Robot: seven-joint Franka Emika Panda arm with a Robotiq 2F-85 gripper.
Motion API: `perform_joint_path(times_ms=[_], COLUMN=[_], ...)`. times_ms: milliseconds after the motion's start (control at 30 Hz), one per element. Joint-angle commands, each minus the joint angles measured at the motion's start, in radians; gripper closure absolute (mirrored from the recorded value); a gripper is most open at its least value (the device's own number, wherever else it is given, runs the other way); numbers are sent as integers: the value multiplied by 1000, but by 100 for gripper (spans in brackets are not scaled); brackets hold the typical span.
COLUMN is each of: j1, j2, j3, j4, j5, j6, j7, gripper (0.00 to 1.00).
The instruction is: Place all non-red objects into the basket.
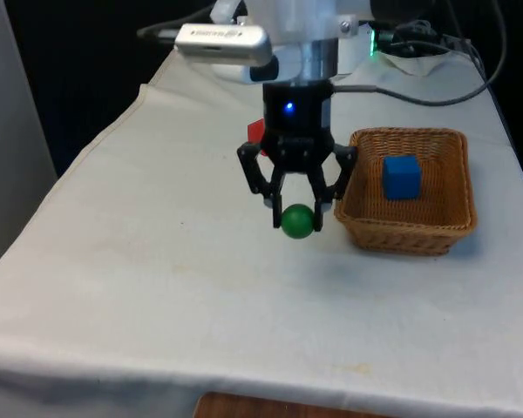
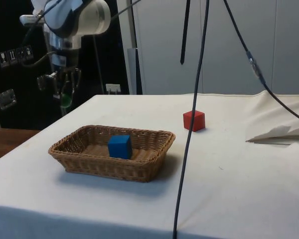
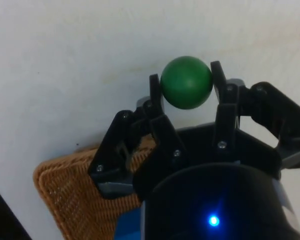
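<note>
My black gripper (image 1: 297,218) is shut on a green ball (image 1: 297,221), holding it in the air above the cloth, just to the front view's left of the wicker basket (image 1: 444,228). The wrist view has the green ball (image 3: 186,82) pinched between both fingertips, with the basket's rim (image 3: 55,190) behind. From the side, the gripper (image 2: 65,97) hangs beyond the basket (image 2: 89,162) with the green ball (image 2: 65,101) in it. A blue cube (image 1: 402,177) lies inside the basket, also seen as the blue cube (image 2: 120,147). A red cube (image 2: 194,120) rests on the cloth; the arm hides most of the red cube (image 1: 254,131).
A thick black cable (image 2: 192,119) hangs down close to the side camera. Cables (image 1: 436,91) and a folded piece of cloth (image 2: 279,133) lie near the robot's end of the table. White cloth spreads wide on the front view's left.
</note>
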State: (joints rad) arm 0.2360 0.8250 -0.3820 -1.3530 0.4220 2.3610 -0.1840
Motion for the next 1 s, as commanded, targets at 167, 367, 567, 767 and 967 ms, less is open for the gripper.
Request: perform_joint_path(times_ms=[167,367,567,767,967], j1=[26,39,56,70,81], j2=[-40,-62,-98,-137,-174], j3=[-6,-7,-4,-4,0], j4=[-12,-18,-40,-78,-121], j5=[-38,-52,-81,-104,-127], j6=[-59,-99,-151,-180,-190], j7=[41,56,77,87,98], gripper=[100,100,100,100,100])
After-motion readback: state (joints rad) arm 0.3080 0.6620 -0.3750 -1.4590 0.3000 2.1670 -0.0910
